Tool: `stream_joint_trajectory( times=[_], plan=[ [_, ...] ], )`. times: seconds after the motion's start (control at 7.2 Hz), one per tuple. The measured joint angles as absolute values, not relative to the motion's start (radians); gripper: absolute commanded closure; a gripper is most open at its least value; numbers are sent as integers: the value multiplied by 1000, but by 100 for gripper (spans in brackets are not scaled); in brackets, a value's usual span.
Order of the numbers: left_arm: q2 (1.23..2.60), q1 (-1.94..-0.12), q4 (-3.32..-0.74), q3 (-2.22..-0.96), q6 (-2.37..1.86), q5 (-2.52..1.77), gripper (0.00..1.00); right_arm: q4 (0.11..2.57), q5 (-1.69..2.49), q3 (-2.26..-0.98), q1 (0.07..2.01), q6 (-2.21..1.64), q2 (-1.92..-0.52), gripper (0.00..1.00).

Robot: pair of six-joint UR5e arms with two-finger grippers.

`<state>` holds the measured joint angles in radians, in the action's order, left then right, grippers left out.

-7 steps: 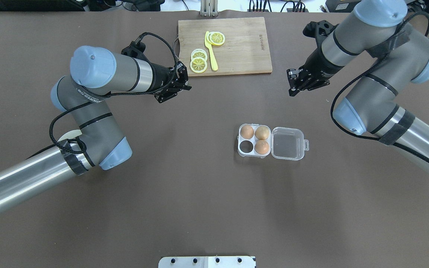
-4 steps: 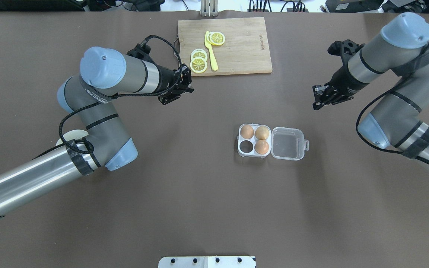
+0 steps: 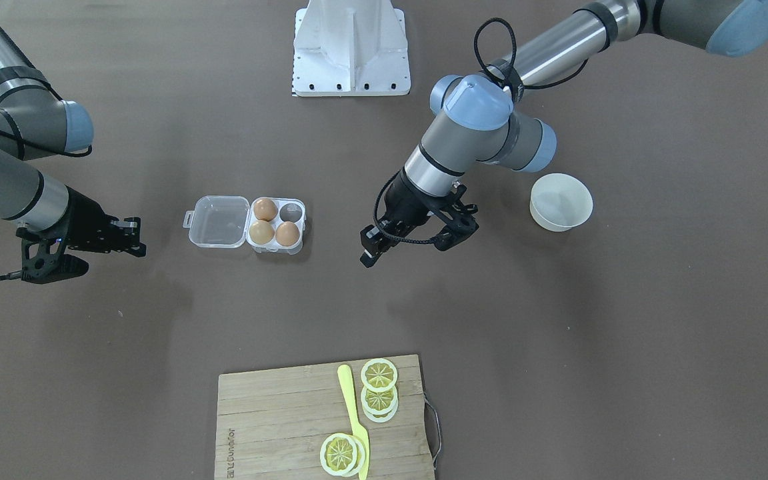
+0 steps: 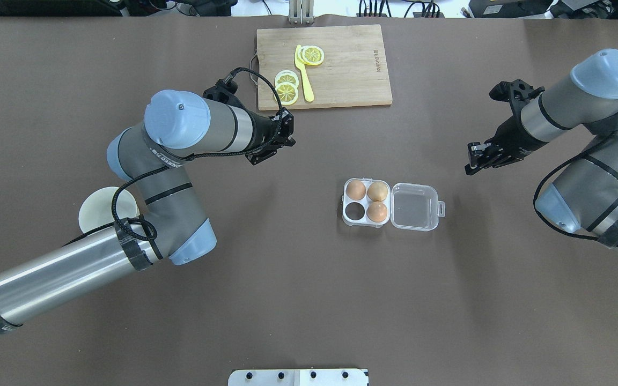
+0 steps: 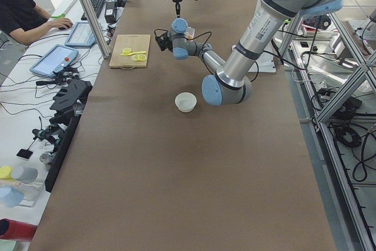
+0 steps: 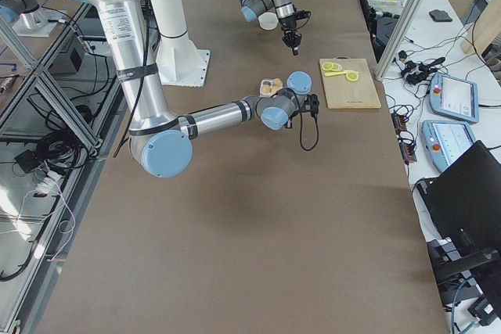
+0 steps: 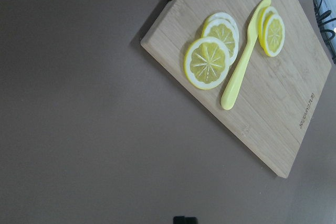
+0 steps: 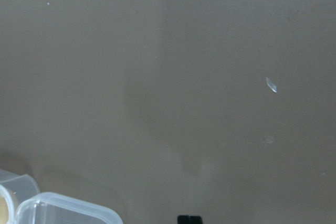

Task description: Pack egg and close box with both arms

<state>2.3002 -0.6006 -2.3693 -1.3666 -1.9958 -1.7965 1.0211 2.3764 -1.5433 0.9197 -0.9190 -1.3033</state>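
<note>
The clear four-cell box (image 4: 347,217) lies mid-table with its lid (image 4: 415,206) swung open flat to the right. Three brown eggs fill three cells; the most orange-brown egg (image 4: 377,211) is near right, and the near-left cell (image 4: 355,213) is empty. The box also shows in the front view (image 3: 303,235). No egg lies outside the box. My left gripper (image 4: 286,130) hovers left of and beyond the box, shut and empty. My right gripper (image 4: 471,158) hovers right of the lid, shut and empty. The right wrist view catches the lid's corner (image 8: 68,211).
A wooden cutting board (image 4: 341,80) with lemon slices (image 4: 286,88) and a yellow knife (image 4: 303,75) lies at the far edge. A white bowl (image 3: 561,201), seemingly empty, stands by my left arm's elbow. The white base (image 3: 351,47) is at the near edge.
My left gripper has moved right, closer to the box. My right gripper has swung right and back toward me, away from the board. The bowl is more uncovered.
</note>
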Motion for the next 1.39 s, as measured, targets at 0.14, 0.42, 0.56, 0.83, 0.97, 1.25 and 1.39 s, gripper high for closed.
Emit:
stream_joint_trajectory(
  times=[0.14,0.42,0.56,0.83,0.97,1.25,1.39],
  plan=[
    [2301,-583,-2358,-1368,-1996,-1794,73,1019,2392,-1555,920,-928,-1303,0],
    [2302,-538,-2340,-1373,-1999,-1790,100,1019,2410,-1578,921,-947,-1303,0],
    [2303,-508,-2337,-1374,-2000,-1773,100,1019,2417,-1585,921,-950,-1303,0],
    [2321,-450,-2335,-1365,-2004,-1725,100,1019,2421,-1596,922,-952,-1305,0],
    [2333,-438,-2335,-1354,-2006,-1716,100,1019,2422,-1597,922,-952,-1304,0],
    [2358,-433,-2337,-1323,-2001,-1683,100,1019,2422,-1599,922,-953,-1304,0],
    [2365,-434,-2338,-1310,-2000,-1664,100,1019,2422,-1600,922,-953,-1304,0]
  ],
)
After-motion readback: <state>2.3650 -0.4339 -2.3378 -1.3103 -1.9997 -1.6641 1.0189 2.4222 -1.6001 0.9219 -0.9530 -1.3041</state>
